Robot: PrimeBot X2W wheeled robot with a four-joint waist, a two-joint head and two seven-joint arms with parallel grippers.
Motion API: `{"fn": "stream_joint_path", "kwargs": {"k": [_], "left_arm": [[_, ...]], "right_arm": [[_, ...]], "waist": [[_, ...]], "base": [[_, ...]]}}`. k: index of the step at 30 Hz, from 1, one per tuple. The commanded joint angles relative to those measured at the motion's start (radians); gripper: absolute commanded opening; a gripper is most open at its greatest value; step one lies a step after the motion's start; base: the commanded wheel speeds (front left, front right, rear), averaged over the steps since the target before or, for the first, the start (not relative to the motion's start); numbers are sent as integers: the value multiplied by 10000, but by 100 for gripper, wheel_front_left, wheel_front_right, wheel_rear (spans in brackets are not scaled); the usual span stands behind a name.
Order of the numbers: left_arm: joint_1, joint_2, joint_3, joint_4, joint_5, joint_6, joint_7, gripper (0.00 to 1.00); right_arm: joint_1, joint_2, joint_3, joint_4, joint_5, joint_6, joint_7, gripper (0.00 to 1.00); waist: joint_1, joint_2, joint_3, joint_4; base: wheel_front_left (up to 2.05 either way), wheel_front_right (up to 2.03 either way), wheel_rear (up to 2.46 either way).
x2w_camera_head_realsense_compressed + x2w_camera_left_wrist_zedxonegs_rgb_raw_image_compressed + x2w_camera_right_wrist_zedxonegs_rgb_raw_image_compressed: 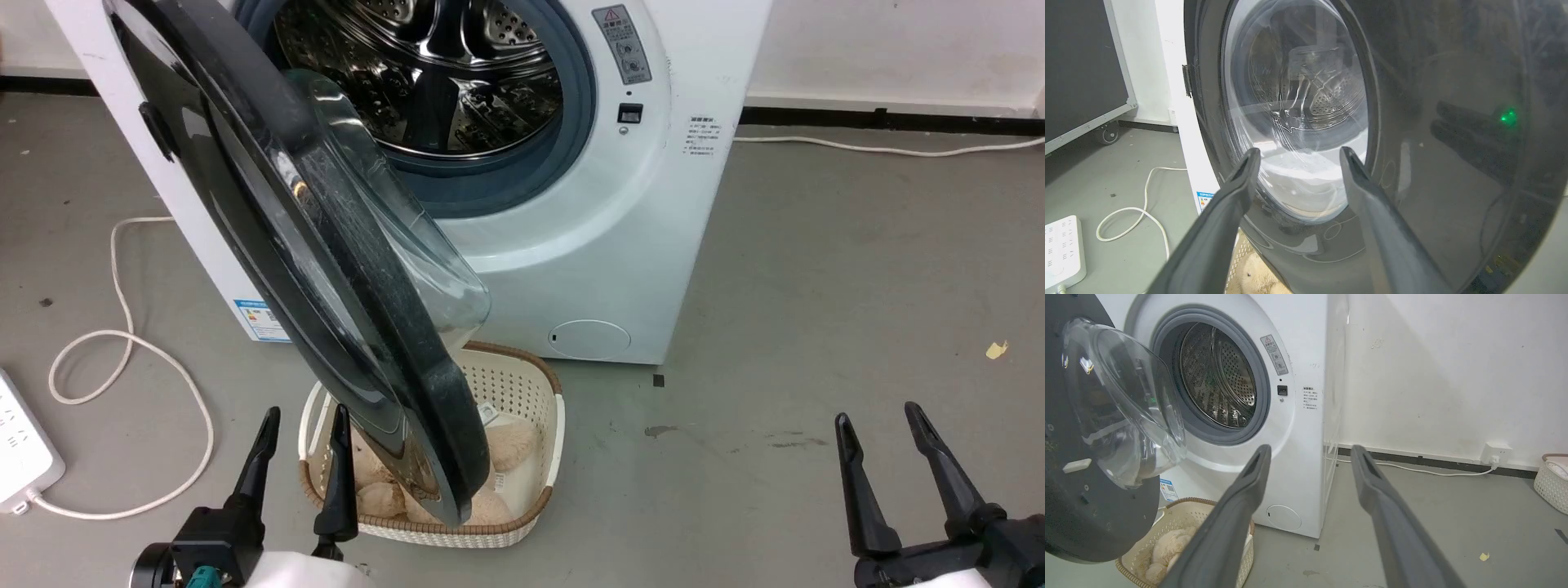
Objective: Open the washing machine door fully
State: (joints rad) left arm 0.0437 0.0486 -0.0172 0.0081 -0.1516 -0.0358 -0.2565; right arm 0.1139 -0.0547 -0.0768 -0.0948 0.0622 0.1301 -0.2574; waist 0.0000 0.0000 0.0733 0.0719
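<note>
Head view: the washing machine [620,245] stands ahead of me on the grey floor, and its door [269,204] stands partly open, hinged on my left, with its black rim edge-on toward me. The clear glass bowl [392,212] bulges from its inner face toward the steel drum [441,73]. Under the door's lower edge sits a cream basket [522,384] with beige fluffy things [510,445] in it. My left gripper [305,416] is at the lower left, fingers spread and empty, the inner finger just beside the door's outer face; whether it touches I cannot tell. My right gripper [877,415] is at the lower right, well apart from the machine, fingers likewise spread with nothing between them. A white cable [122,359] loops over the floor to a power strip [20,449] on my left. Left wrist view: my two fingers stand wide and point at the door's outer face, framing the lower part of its window, and the glossy rim mirrors dark fingers and a green light. Right wrist view: my fingers are wide apart and bare, aimed at the machine's lower front corner, with the door's inner side and bowl at the left of the grey-ringed opening.
</note>
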Motion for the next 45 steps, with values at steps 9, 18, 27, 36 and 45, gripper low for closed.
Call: {"fn": "stream_joint_path", "kwargs": {"k": [9, 18, 27, 36, 45], "left_arm": [[-138, 16, -17, 30, -2, 126, -53, 0], [-332, 16, 631, -1107, -759, 509, -53, 0], [-1869, 16, 446, -4265, -1005, 707, -53, 0], [-1985, 16, -2711, -4800, -217, 574, 1199, 0], [-1066, 16, -5166, -2782, -1389, 1043, 2378, 0]], "right_arm": [[-92, 44, 30, 8, 22, 6, -43, 100], [-151, 44, 49, 149, 135, 6, -43, 100], [-113, 45, -65, 309, 174, 6, -43, 100], [-97, 45, 14, 415, 251, 6, -43, 100], [-162, 45, 1, 491, 354, 6, -43, 100]], "waist": [[0, 0, 21, 11], [0, 0, -133, 34], [0, 0, -479, 129], [0, 0, -604, 74], [0, 0, -531, 51]], "base": [[0, 0, 0], [0, 0, 0], [0, 0, 0], [0, 0, 0], [0, 0, 0]]}}
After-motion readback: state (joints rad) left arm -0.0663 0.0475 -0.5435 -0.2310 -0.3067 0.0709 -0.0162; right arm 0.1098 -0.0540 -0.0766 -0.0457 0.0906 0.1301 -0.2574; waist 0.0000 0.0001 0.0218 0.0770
